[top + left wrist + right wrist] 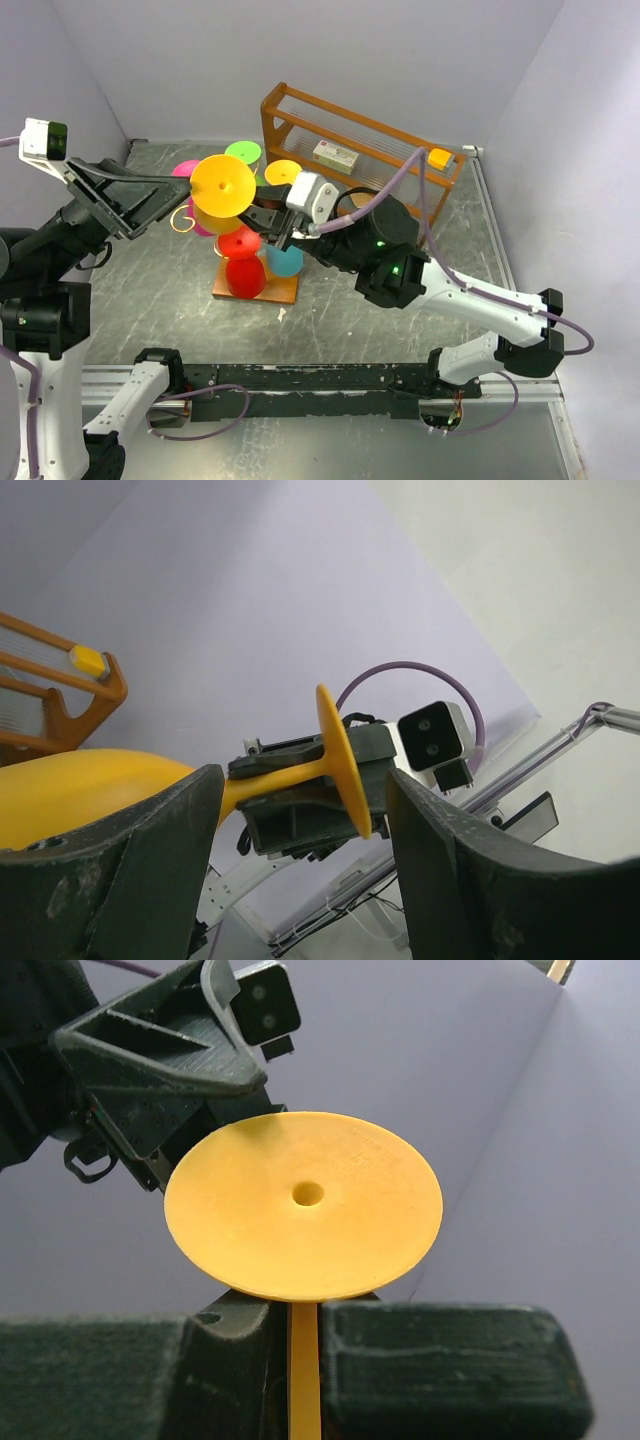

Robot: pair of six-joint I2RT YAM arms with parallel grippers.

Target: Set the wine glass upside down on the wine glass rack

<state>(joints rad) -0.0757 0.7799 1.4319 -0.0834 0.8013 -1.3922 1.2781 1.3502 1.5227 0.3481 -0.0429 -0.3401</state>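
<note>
Above the wine glass rack (pixel 282 291) and the coloured glasses (pixel 245 275) hanging on it, the yellow wine glass (pixel 222 185) hovers foot uppermost, its stem clamped in the closed right gripper (pixel 303 1360), the left gripper (pixel 300 785) standing wide open around its foot.

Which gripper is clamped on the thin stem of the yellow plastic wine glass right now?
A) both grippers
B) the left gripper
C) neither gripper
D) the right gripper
D: in the right wrist view the right gripper is shut on the stem of the yellow plastic wine glass, just under its round foot, while the left gripper has its fingers wide apart.
</note>
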